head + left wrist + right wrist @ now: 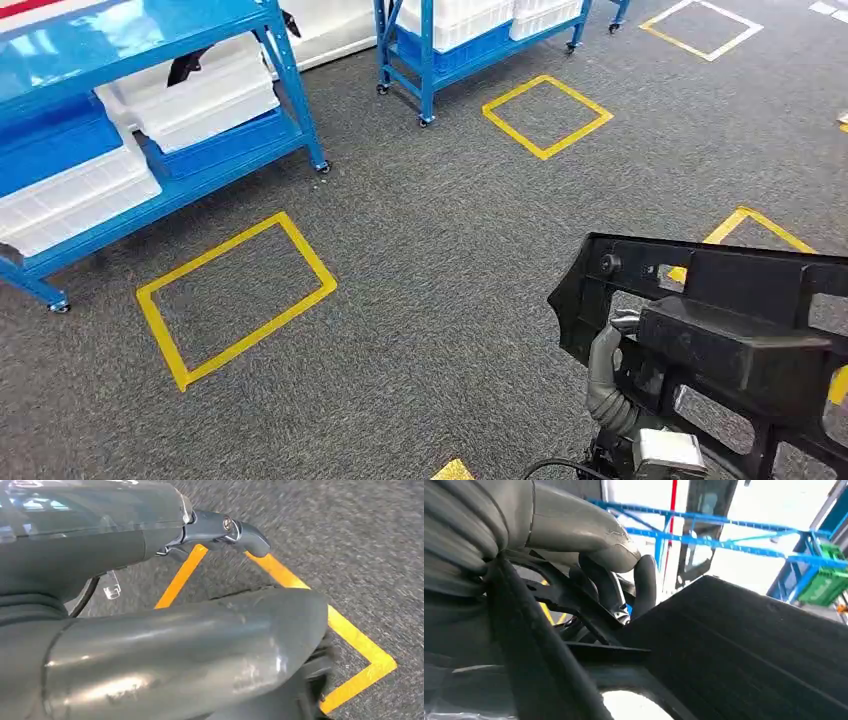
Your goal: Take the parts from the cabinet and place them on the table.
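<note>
A blue cabinet point(200, 110) holding white bins point(200, 95) stands on grey carpet point(450, 260). Well apart from it, the black part point(730, 340) is held above the carpet, right hand point(574, 550) fingers point(644, 585) curled around its frame. Left hand point(220, 530): fingers open, holding nothing.

Even, bright overhead light leaves the grey carpet point(450, 250) nearly shadowless in the sharp head view, glare streaks the blue shelf top point(110, 40), the left wrist view smears with motion blur, and windows blow out white behind the dark part point(749, 650).
</note>
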### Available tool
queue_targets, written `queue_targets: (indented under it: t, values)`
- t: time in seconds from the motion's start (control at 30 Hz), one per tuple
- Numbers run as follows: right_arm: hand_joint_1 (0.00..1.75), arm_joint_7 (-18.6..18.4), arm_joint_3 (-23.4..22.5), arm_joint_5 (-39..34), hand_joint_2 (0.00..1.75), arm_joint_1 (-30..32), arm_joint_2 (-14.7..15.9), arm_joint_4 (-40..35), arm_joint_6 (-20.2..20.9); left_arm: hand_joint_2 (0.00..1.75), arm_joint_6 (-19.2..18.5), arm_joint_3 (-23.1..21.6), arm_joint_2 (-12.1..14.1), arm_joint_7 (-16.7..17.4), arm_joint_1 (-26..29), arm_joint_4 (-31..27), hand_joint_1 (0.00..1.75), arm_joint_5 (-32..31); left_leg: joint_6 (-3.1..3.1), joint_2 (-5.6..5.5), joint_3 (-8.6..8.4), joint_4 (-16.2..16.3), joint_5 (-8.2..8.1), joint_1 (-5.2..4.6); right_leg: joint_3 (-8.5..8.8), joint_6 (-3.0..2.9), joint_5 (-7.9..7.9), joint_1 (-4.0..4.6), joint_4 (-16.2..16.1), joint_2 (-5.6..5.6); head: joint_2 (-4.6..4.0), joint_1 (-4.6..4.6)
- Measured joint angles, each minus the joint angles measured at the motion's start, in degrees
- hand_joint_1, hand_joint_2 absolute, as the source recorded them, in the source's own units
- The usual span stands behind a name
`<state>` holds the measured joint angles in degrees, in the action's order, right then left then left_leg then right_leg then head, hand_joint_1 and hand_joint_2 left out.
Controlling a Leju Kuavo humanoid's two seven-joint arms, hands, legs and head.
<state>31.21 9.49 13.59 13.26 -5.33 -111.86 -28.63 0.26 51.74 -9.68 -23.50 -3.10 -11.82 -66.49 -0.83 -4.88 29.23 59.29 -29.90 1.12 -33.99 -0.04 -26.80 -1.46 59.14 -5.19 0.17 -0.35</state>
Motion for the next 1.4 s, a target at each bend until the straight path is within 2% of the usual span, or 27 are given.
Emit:
queue_targets:
  t: [0.03,0.13,0.17,0.2,0.23,0.3,0.33,0.37,0.43,0.47,0.5,0.53,0.63,0.67,0.73,0.83,0.9,0.97,1.0,1.03,1.13,1.17,1.2,1.23,1.27,1.33,1.4]
  values:
    - [1.75,0.0,0.0,0.0,1.75,-0.3,0.0,0.0,0.0,0.00,0.0,0.0,0.0,0.0,0.1,0.0,0.00,0.0,0.08,-0.49,0.02,-1.0,0.18,-0.09,-0.43,0.45,0.17,0.09,0.3,-0.68,0.00,0.06]
    - [1.75,-0.1,0.0,0.0,1.75,-0.1,0.0,0.0,-0.1,0.00,-0.1,0.0,0.1,0.0,-0.2,0.0,0.00,-0.2,0.87,1.32,0.14,-1.0,0.46,-0.58,-1.24,2.12,1.28,-0.33,-0.4,-2.68,-0.02,0.00]
    - [1.75,-0.1,0.0,0.0,1.75,0.0,0.0,0.0,-0.1,0.00,-0.1,0.0,0.1,0.0,-0.3,0.0,0.00,-0.3,1.77,2.14,0.00,-2.0,1.11,0.01,-1.43,2.20,1.01,-0.37,0.0,-1.65,0.00,0.07]
    - [1.75,-0.1,0.0,0.1,1.75,-0.1,0.0,0.0,-0.1,0.00,-0.1,0.0,0.1,-0.1,-0.3,0.0,0.00,-0.4,2.08,2.97,-0.08,-2.3,1.37,-0.26,-2.01,2.20,-0.09,-0.06,1.2,2.02,0.00,0.17]
    - [1.75,-0.2,0.0,0.2,1.75,-0.3,0.0,0.0,0.0,0.00,-0.1,0.0,0.1,-0.1,-0.2,0.0,0.00,-0.6,2.57,3.84,0.02,-2.3,1.49,-0.40,-3.49,2.34,-2.39,0.10,4.3,3.96,0.00,0.46]
    - [1.75,-0.3,0.0,0.2,1.75,-0.3,0.0,0.1,0.0,0.00,-0.1,0.0,0.2,-0.2,0.0,0.0,0.00,-0.8,2.62,5.56,0.31,-2.3,1.52,-0.80,-7.29,2.67,-6.68,0.08,12.9,4.65,0.00,0.46]
    - [1.75,-0.3,0.0,0.2,1.75,-0.2,0.0,0.2,0.0,0.00,-0.1,0.0,0.2,-0.2,0.0,0.0,0.00,-0.9,2.63,6.54,0.49,-2.2,1.52,-0.97,-8.69,2.77,-7.61,0.09,16.2,4.70,0.00,0.44]
    - [1.75,-0.3,0.0,0.2,1.75,-0.2,0.0,0.2,0.0,0.00,-0.1,0.0,0.2,-0.2,0.0,0.0,0.00,-1.0,2.63,7.31,0.58,-2.2,1.53,-1.06,-8.59,2.78,-7.12,0.10,16.5,4.79,0.00,0.46]
    - [1.75,-0.4,0.0,0.2,1.75,-0.2,0.0,0.3,0.0,0.00,-0.1,-0.1,0.2,-0.2,-0.1,0.0,0.00,-1.3,2.60,8.81,0.51,-2.1,1.47,-1.21,-4.39,2.51,-3.38,0.16,9.9,5.35,0.00,0.44]
    - [1.75,-0.4,0.0,0.3,1.75,-0.2,0.0,0.3,0.0,0.00,-0.2,-0.2,0.1,-0.2,-0.2,0.0,0.00,-1.3,2.50,9.44,0.38,-2.1,1.37,-1.26,-1.04,2.23,-1.28,0.28,4.4,6.34,0.00,0.44]
    - [1.75,-0.4,0.0,0.4,1.75,-0.2,0.0,0.3,0.0,0.00,-0.2,-0.2,0.1,-0.3,-0.3,0.0,0.00,-1.4,2.27,9.86,0.21,-2.0,1.23,-1.42,1.47,1.81,-0.96,0.65,0.1,9.22,-0.02,0.48]
    - [1.75,-0.5,0.0,0.5,1.75,-0.3,0.0,0.3,0.0,0.00,-0.2,-0.2,0.1,-0.5,-0.3,0.0,0.00,-1.4,1.83,10.27,0.35,-1.6,0.92,-1.88,1.65,1.14,-1.09,1.25,-0.6,9.68,0.00,0.40]
    - [1.75,-0.7,0.0,0.7,1.75,-0.1,0.0,0.3,0.0,0.00,-0.3,-0.2,0.2,-0.7,-0.5,0.0,0.00,-1.5,1.31,11.73,0.06,-1.9,1.01,-1.79,1.13,0.30,-0.84,1.43,-0.6,7.71,-0.02,0.26]
    - [1.75,-0.8,0.0,0.7,1.75,-0.1,0.0,0.3,0.0,0.00,-0.3,-0.3,0.2,-0.7,-0.6,0.0,0.00,-1.5,0.90,12.03,0.10,-1.7,0.66,-1.95,1.26,-0.29,-0.43,0.89,-1.1,6.99,0.00,0.28]
    - [1.75,-1.0,0.0,0.8,1.75,-0.2,0.0,0.3,0.0,0.00,-0.3,-0.3,0.2,-0.8,-0.5,0.0,0.00,-1.5,0.38,7.01,1.74,2.4,-2.81,-1.31,0.98,-1.00,-0.05,0.72,-1.3,6.03,0.00,-0.02]
    - [1.75,-1.2,0.1,0.9,1.75,-0.1,-0.1,0.3,0.1,0.00,-0.4,-0.3,0.2,-0.9,-0.2,0.0,0.00,-1.6,-0.03,5.41,7.27,14.9,-8.26,-0.98,0.61,-1.28,0.11,0.82,-1.1,4.13,0.00,0.00]
    - [1.75,-1.4,0.1,0.9,1.75,-0.1,-0.1,0.6,0.1,0.00,-0.5,-0.3,0.2,-0.9,0.0,0.0,0.00,-1.6,-0.09,5.39,7.05,14.4,-6.11,-0.85,0.56,-1.26,0.11,0.79,-0.9,2.55,0.00,0.00]
    - [1.75,-1.4,0.1,0.9,1.75,-0.1,-0.1,0.8,0.1,0.00,-0.5,-0.3,0.2,-1.0,-0.1,0.0,0.00,-1.9,0.14,4.57,2.96,5.3,-0.73,-0.59,0.58,-1.13,0.05,0.76,-0.5,0.96,0.00,-0.02]
    - [1.75,-1.4,0.1,0.9,1.75,-0.1,-0.1,0.8,0.2,0.00,-0.5,-0.3,0.2,-1.0,-0.1,0.0,0.00,-1.9,0.39,2.09,1.02,0.6,1.01,-0.39,0.49,-0.90,0.00,0.70,-0.3,0.36,-0.02,-0.04]
    - [1.75,-1.4,0.1,0.9,1.75,-0.2,-0.2,0.9,0.2,0.00,-0.5,-0.3,0.2,-1.0,0.0,0.0,0.00,-1.9,0.59,-0.95,0.76,-0.2,0.26,-0.33,0.10,-0.44,0.12,0.89,-0.1,-0.17,0.00,0.09]
    - [1.75,-1.5,0.1,1.0,1.75,-0.1,-0.2,1.1,0.2,0.00,-0.5,-0.3,0.3,-1.1,-0.2,0.0,0.00,-1.9,1.11,0.67,0.78,-0.7,0.58,-0.81,-0.92,1.10,1.01,0.07,-0.3,-2.28,0.00,0.04]
    - [1.75,-1.5,0.1,1.0,1.75,0.0,-0.2,1.1,0.2,0.00,-0.5,-0.3,0.3,-1.1,-0.2,0.0,0.00,-2.0,1.62,1.46,0.64,-1.4,1.03,-0.67,-1.04,1.63,1.31,0.33,-0.5,-3.04,0.00,0.15]
    - [1.75,-1.5,0.1,1.0,1.75,0.1,-0.2,1.1,0.2,0.00,-0.5,-0.3,0.3,-1.1,-0.3,0.0,0.00,-2.0,2.10,2.63,0.37,-2.0,1.52,-0.37,-1.31,1.50,0.67,0.19,0.3,-1.28,-0.02,0.11]
    - [1.75,-1.4,0.1,1.0,1.75,0.0,-0.2,1.1,0.2,0.00,-0.5,-0.3,0.3,-1.2,-0.3,0.0,0.00,-2.0,2.56,3.11,0.31,-2.4,1.75,-0.47,-2.35,1.65,-1.08,0.56,2.4,2.00,-0.02,0.50]
    - [1.75,-1.5,0.1,1.0,1.75,-0.2,-0.2,1.2,0.2,0.00,-0.5,-0.3,0.3,-1.2,-0.2,0.0,0.00,-2.0,2.83,4.06,0.45,-2.4,1.78,-0.67,-4.12,1.83,-3.34,0.57,6.0,3.45,0.00,0.66]
    - [1.75,-1.5,0.1,1.0,1.75,-0.2,-0.2,1.3,0.2,0.00,-0.5,-0.3,0.3,-1.2,-0.1,0.0,0.00,-2.0,2.91,5.87,0.69,-2.3,1.73,-0.98,-8.11,2.17,-7.10,0.35,14.7,4.57,0.00,0.68]
    - [1.75,-1.5,0.1,1.0,1.75,-0.1,-0.2,1.6,0.2,0.00,-0.6,-0.3,0.3,-1.1,-0.1,0.0,0.00,-2.0,2.87,7.50,0.81,-2.2,1.71,-1.09,-8.13,2.34,-6.12,0.17,15.3,4.88,0.00,0.65]
